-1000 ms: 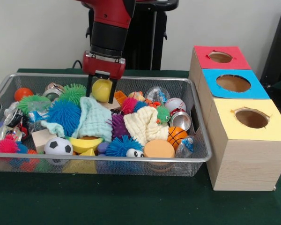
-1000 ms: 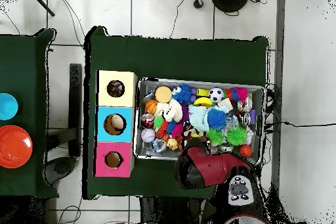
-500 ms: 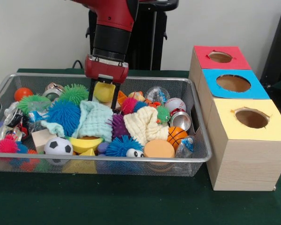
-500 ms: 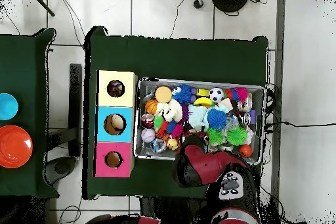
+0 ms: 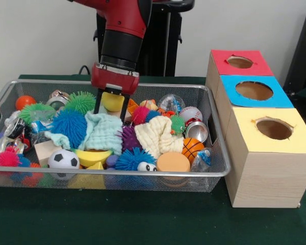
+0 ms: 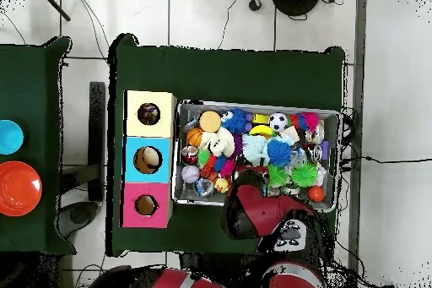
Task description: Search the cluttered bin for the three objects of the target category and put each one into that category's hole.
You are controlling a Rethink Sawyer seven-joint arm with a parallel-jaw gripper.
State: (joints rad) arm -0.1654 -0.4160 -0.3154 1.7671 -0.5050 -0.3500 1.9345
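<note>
My gripper (image 5: 112, 104) hangs over the back middle of the wire bin (image 5: 214, 171), open around a yellow ball (image 5: 112, 100) resting in the clutter. Other balls lie in the bin: a soccer ball (image 5: 64, 159), a basketball (image 5: 192, 148), a baseball (image 5: 191, 113) and a small orange ball (image 5: 25, 102). To the right stands a wooden box with a red hole (image 5: 239, 62), a blue hole (image 5: 254, 90) and a yellow hole (image 5: 274, 128). In the overhead view the arm (image 6: 257, 213) covers the gripper, and the boxes (image 6: 149, 159) sit left of the bin (image 6: 331, 203).
The bin also holds spiky toys (image 5: 70, 125), folded cloths (image 5: 103, 132), a crushed can (image 5: 196, 130), a banana (image 5: 93, 156) and foam blocks (image 5: 173, 162). An orange plate (image 6: 18, 188) and a blue bowl (image 6: 8, 136) rest on a second table at the overhead view's left.
The gripper has moved slightly, staying at about the same height. The bin's contents have not shifted.
</note>
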